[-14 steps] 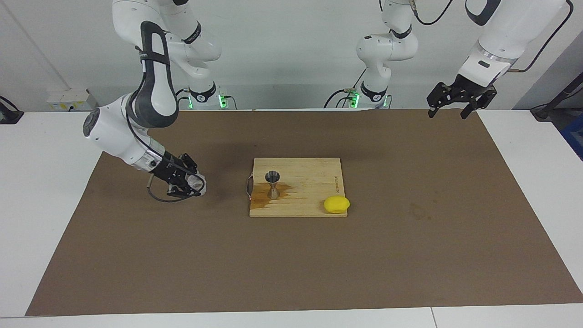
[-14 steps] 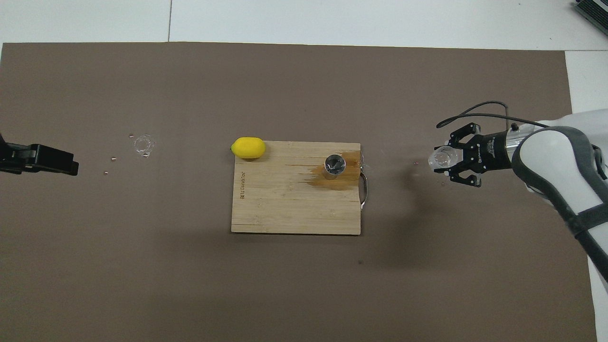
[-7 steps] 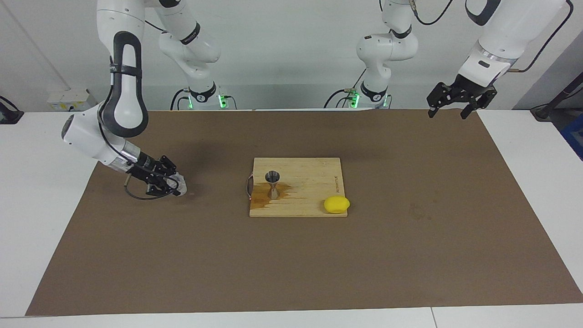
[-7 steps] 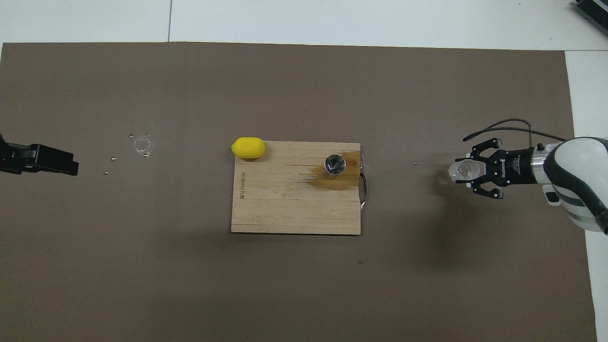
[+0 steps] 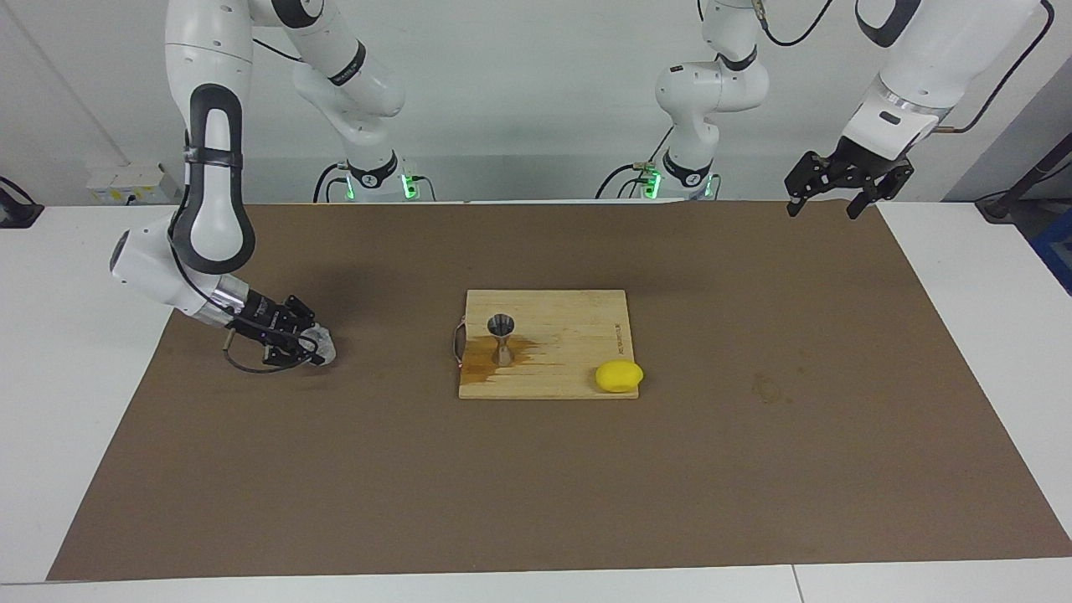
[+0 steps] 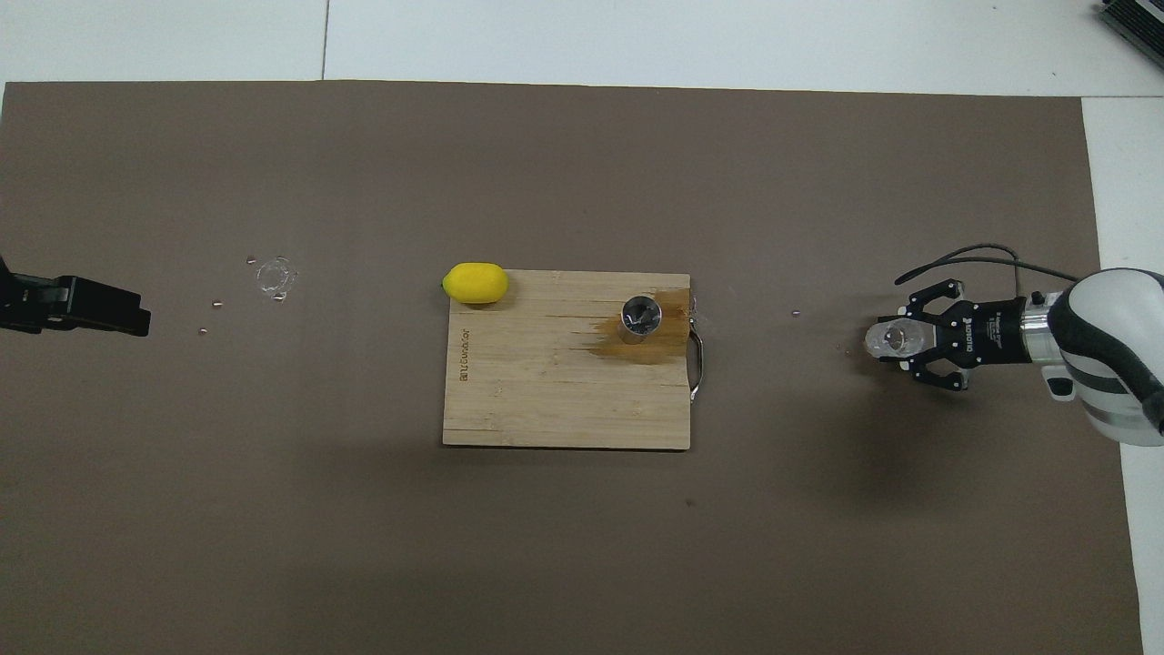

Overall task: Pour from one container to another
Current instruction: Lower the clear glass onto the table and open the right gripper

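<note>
A brown mat (image 5: 536,469) covered the table. Facing view: the right gripper (image 5: 311,345), low near the mat's right-arm edge, clasped the tumbler (image 5: 321,344) roughly upright, off to one side of the upright jigger (image 5: 502,337) on the cutting board (image 5: 578,368). Overhead view: the left gripper (image 6: 109,309) waited with jaws parted.

At frame left, the right gripper (image 5: 311,346) is clasping the glass tumbler (image 5: 319,343) low over the brown mat (image 5: 536,486).

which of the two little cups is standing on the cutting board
The metal jigger, upright on the wooden cutting board by a brown stain. The clear glass tumbler is off it, held in the right end effector.
</note>
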`<state>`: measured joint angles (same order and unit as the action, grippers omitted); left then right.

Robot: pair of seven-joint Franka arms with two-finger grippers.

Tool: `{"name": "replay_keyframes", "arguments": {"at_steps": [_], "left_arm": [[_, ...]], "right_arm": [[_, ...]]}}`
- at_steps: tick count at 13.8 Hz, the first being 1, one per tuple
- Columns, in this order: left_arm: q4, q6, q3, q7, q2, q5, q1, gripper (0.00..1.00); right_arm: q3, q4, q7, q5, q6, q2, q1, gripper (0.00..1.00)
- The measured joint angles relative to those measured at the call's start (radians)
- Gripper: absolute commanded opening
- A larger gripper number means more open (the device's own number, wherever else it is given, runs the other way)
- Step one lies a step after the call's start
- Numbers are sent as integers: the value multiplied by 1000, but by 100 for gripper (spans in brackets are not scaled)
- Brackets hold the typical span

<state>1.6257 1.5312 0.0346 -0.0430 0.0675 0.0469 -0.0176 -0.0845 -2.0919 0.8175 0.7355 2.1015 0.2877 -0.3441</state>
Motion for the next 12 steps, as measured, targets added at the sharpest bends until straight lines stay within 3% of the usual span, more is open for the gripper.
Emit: {"name": "replay_keyframes", "arguments": {"at_steps": [2, 3, 4, 6, 7, 12], "left_arm": [[0, 0, 0, 0, 0, 0, 0, 100], [0, 0, 0, 0, 0, 0, 0, 100], [0, 0, 0, 0, 0, 0, 0, 100], [0, 0, 0, 0, 0, 0, 0, 100], [0, 0, 0, 0, 0, 0, 0, 100], [0, 0, 0, 0, 0, 0, 0, 100]], "right_arm": [[0, -3, 0, 0, 0, 0, 0, 0], [0, -7, 0, 0, 0, 0, 0, 13], [0, -10, 0, 0, 0, 0, 0, 34], [0, -16, -1, 0, 0, 0, 0, 91], [0, -19, -2, 0, 0, 0, 0, 100], [1, -26, -2, 0, 1, -5, -1, 100]]}}
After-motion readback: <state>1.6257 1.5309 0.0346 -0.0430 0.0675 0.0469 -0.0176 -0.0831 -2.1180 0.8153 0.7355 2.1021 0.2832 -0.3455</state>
